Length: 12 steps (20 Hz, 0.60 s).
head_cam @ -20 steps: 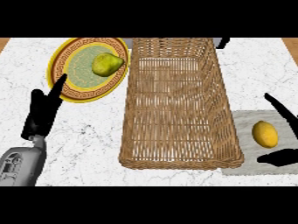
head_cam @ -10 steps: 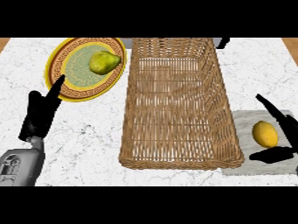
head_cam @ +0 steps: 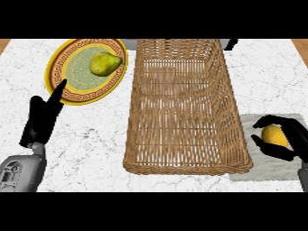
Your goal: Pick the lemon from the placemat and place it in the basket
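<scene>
A yellow lemon (head_cam: 275, 136) lies on a grey placemat (head_cam: 251, 171) at the right of the counter. My right hand (head_cam: 301, 140) is curled round it, fingers arching over its top and thumb under its near side. The long wicker basket (head_cam: 183, 106) stands in the middle, just left of the placemat, with nothing inside. My left hand (head_cam: 44, 118) rests open at the left, fingers pointing up, one fingertip over the near left rim of the patterned plate.
A yellow patterned plate (head_cam: 66, 72) at the back left holds a green pear (head_cam: 104, 64). A dark object (head_cam: 230, 43) shows at the basket's far right corner. Wooden floor lies beyond the white marble counter's side edges.
My right hand has gone from open beside the lemon to curled round it on the placemat. The left hand has stayed in place.
</scene>
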### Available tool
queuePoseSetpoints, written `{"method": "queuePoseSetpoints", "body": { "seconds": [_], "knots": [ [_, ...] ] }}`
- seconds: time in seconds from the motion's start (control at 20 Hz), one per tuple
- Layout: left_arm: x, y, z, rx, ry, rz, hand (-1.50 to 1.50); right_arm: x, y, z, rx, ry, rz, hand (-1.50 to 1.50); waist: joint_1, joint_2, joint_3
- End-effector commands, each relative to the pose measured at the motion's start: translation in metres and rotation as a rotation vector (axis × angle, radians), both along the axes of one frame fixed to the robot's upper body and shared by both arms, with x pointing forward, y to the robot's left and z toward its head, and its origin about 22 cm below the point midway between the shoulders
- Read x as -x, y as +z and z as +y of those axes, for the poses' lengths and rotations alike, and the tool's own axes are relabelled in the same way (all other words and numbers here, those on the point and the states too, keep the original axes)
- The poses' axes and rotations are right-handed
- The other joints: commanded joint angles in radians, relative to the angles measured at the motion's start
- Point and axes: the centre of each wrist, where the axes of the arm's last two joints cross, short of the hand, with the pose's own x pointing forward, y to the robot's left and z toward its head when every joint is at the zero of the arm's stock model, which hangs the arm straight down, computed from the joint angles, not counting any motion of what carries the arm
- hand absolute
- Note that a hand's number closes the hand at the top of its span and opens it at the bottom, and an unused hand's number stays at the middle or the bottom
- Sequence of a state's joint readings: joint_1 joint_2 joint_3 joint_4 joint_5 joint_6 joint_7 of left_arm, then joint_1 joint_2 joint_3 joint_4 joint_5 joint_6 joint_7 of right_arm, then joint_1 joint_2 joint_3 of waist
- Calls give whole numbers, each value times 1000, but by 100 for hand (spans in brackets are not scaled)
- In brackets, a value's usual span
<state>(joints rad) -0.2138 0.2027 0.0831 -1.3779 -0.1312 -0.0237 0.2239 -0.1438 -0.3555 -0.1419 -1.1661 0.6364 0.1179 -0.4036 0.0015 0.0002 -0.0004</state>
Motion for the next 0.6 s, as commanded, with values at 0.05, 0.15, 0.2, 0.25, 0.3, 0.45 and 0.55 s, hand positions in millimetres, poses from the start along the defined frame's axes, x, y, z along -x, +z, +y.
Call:
{"method": "queuePoseSetpoints", "body": {
  "seconds": [0.05,0.15,0.2,0.25,0.3,0.45,0.55],
  "knots": [
    [-17,2,-6,4,7,-17,0,-4,-8,-5,86,16,-64,150,-2,1,1],
    [5,-9,1,1,-7,-13,0,3,-18,7,106,18,-101,150,-1,0,0],
    [0,-12,12,31,-1,-3,0,7,-10,16,112,4,-98,150,-4,-1,0],
    [-14,8,-11,22,-10,18,0,-10,-8,3,122,13,-121,150,-1,0,1],
    [-17,13,-14,2,1,-10,0,-24,-3,96,166,-7,-119,150,1,-2,-1],
    [-12,11,-16,2,-67,-20,0,-34,-11,161,299,1,-20,150,75,3,-11],
    [-13,7,-27,-3,-98,-14,0,-41,-5,182,341,7,19,150,114,13,-19]
  ]
}}
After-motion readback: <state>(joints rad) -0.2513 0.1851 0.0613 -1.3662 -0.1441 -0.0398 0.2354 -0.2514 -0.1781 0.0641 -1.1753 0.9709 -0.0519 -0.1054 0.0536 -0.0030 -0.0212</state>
